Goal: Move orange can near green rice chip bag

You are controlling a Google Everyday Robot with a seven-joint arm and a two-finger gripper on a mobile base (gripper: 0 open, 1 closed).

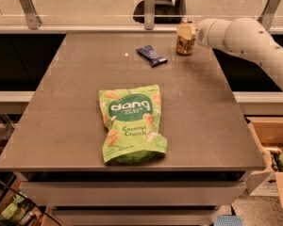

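Since the orange can (185, 40) at the tabletop's (203, 107) far right looks light, slick and dentable, grip it mid-body gently; whether the claw (193, 32) beside it is clamped, you cannot tell.

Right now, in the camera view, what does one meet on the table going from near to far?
The green rice chip bag → blue snack bar → orange can. The hand is at the can's right side, at about the same depth, so it has no separate place.
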